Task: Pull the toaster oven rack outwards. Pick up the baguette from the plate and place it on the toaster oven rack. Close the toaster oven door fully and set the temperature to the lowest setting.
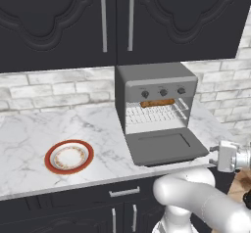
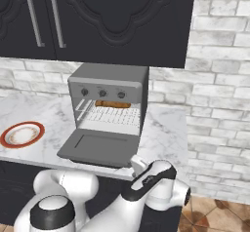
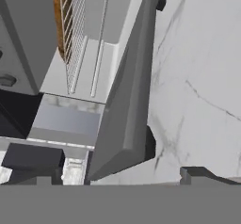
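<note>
The grey toaster oven (image 1: 147,75) (image 2: 112,75) stands on the marble counter. Its toaster oven door (image 1: 164,146) (image 2: 97,148) hangs down flat and open. Inside, the brown baguette (image 1: 158,103) (image 2: 113,104) (image 3: 57,20) lies at the back of the wire toaster oven rack (image 1: 154,114) (image 2: 114,116) (image 3: 75,30). The red-rimmed plate (image 1: 69,157) (image 2: 21,134) sits bare, left of the oven. My gripper (image 1: 213,151) (image 2: 134,164) (image 3: 117,171) is open, low at the door's front right corner. In the hand view the door (image 3: 127,100) appears edge-on between my spread fingertips (image 3: 33,156).
Three knobs (image 1: 163,92) run in a row above the oven opening. Dark upper cabinets (image 1: 117,21) hang above, and a brick wall (image 2: 219,80) backs the counter (image 1: 29,134). The counter's front edge (image 1: 73,190) runs just below the door, with drawers under it.
</note>
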Robot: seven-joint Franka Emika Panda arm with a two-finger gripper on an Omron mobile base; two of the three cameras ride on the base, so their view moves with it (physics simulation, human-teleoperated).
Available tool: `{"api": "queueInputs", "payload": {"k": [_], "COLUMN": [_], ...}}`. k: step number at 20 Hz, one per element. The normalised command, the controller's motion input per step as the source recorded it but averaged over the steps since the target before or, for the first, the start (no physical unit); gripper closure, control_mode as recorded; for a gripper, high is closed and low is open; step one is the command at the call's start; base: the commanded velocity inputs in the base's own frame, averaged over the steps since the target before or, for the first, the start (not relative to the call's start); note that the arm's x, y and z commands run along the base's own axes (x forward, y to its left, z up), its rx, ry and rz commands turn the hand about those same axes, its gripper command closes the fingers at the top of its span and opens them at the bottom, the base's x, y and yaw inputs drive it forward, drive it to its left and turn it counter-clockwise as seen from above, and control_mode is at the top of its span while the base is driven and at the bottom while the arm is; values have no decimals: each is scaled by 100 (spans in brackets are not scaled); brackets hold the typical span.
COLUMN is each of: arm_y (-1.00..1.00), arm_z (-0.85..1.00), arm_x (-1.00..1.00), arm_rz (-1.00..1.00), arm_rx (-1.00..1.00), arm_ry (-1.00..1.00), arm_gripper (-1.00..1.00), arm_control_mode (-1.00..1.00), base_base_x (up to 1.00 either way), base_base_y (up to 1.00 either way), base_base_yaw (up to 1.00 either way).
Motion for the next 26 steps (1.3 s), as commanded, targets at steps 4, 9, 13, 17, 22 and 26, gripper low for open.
{"api": "queueInputs", "payload": {"k": [4, 9, 13, 17, 22, 26], "arm_y": [9, 18, 15, 15, 10, 0], "arm_z": [0, 0, 0, 0, 0, -4], "arm_x": [3, 4, 11, 11, 12, 17], "arm_rz": [-8, -7, -6, -7, -8, -6], "arm_rx": [0, 0, 0, 0, 0, 0], "arm_ry": [0, 0, 0, 0, 0, 0], "arm_gripper": [-100, -100, -100, -100, -100, -100], "arm_control_mode": [-100, -100, -100, -100, -100, -100], "base_base_x": [0, 0, 0, 0, 0, 0], "base_base_y": [0, 0, 0, 0, 0, 0], "base_base_yaw": [0, 0, 0, 0, 0, 0]}}
